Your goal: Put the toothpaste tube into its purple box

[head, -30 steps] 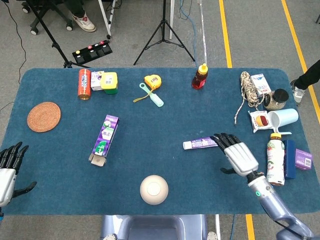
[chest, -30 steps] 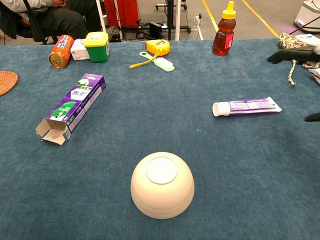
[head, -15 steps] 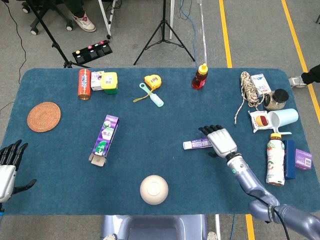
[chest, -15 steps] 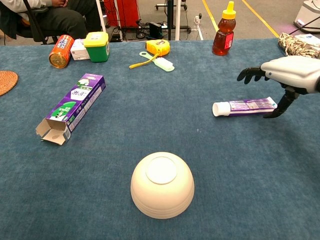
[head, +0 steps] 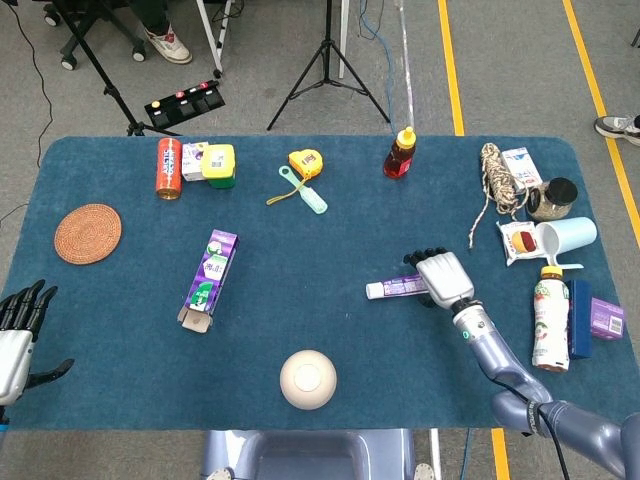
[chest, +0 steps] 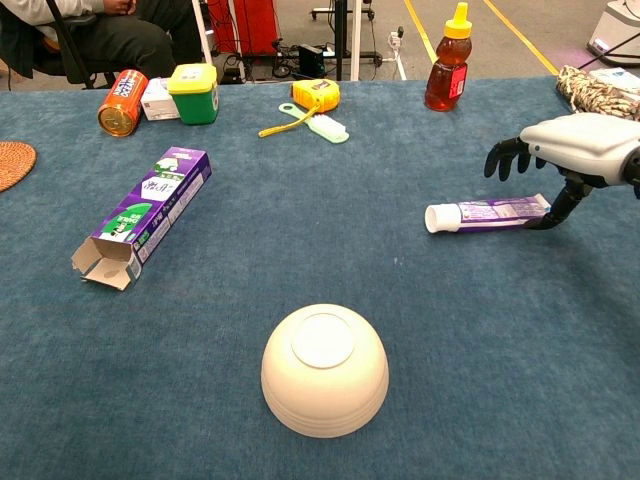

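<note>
Fingers [chest: 508,155] arch over toothpaste tube [chest: 487,213], unclosed.

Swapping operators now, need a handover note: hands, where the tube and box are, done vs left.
Right hand: open, poised over the tail end of the toothpaste tube, fingers curled above it, thumb down beside the tail; no grip yet.
Left hand: open, idle at the table's near left edge.
Tube lies flat on the cloth, cap pointing toward the robot's left.
Purple box lies flat well to the left, near-end flaps open.
Done: right hand positioned at the tube.
Left: grasp the tube, carry it to the box, slide it into the open end.
</note>
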Tool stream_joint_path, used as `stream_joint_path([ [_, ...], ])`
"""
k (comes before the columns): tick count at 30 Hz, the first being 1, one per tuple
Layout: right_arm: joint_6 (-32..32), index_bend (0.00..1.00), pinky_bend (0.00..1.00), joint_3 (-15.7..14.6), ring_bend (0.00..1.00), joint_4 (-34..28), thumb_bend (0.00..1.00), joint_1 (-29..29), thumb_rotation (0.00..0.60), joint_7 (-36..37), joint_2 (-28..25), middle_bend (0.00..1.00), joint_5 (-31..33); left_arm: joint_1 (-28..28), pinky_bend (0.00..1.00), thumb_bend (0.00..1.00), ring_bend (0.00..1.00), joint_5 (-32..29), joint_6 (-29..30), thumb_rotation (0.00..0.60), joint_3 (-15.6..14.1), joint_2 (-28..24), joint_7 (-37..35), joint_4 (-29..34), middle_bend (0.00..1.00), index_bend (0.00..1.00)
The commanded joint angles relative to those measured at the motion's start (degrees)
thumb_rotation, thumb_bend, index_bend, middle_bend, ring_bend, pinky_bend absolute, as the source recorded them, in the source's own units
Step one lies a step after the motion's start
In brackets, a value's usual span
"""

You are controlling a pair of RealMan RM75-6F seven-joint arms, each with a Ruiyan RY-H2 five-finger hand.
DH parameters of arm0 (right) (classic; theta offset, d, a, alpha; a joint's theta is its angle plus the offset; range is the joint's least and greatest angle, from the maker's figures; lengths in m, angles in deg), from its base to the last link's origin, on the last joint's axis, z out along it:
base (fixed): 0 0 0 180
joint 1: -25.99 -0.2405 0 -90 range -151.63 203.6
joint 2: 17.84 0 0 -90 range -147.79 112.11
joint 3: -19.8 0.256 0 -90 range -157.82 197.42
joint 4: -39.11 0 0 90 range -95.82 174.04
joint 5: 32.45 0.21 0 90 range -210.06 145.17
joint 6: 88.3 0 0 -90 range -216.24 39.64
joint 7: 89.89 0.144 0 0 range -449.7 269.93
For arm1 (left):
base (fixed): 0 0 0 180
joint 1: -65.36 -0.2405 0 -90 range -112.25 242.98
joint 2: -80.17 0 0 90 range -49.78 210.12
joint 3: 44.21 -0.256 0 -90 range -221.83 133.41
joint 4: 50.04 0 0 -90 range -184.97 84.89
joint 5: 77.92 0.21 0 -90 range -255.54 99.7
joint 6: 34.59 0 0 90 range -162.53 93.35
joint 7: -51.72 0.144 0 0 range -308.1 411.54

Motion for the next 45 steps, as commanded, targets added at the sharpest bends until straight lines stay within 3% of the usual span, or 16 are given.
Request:
stream_joint_path([
  [1, 0.27, 0.28, 0.33, -0.33, 0.32, 0.25, 0.24, -0.18, 0.6, 0.12, 0.24, 0.33, 0.14, 0.0, 0.06, 0.07, 0.0, -0.04, -0.01, 0.6, 0.0, -0.01, -0.06, 0.01, 0.0, 0.0],
  [19, -0.91, 0.4, 0.45, -1.5, 0.41, 5.77, 0.24, -1.08, 0.6, 3.13, 3.73, 0.42, -0.46, 0.07, 0.06, 0.07, 0.0, -0.28, -0.15, 0.6, 0.01, -0.39, -0.97, 0.05, 0.0, 0.0],
  [27, -2.11, 0.49, 0.49, -1.91, 0.47, 7.8, 0.31, -1.06, 0.6, 5.28, 4.81, 0.5, -1.41, 0.3, 0.06, 0.07, 0.0, -0.63, -0.69, 0.6, -0.01, -0.22, -0.6, 0.08, 0.0, 0.0],
  [45, -6.77, 0.57, 0.57, -2.68, 0.54, 3.8, 0.46, 0.31, 0.6, 7.54, 1.71, 0.58, -4.1, 0.81, 0.06, 0.07, 0.0, -0.98, -1.72, 0.6, -0.18, 0.14, 0.35, 0.26, 0.0, 0.0],
])
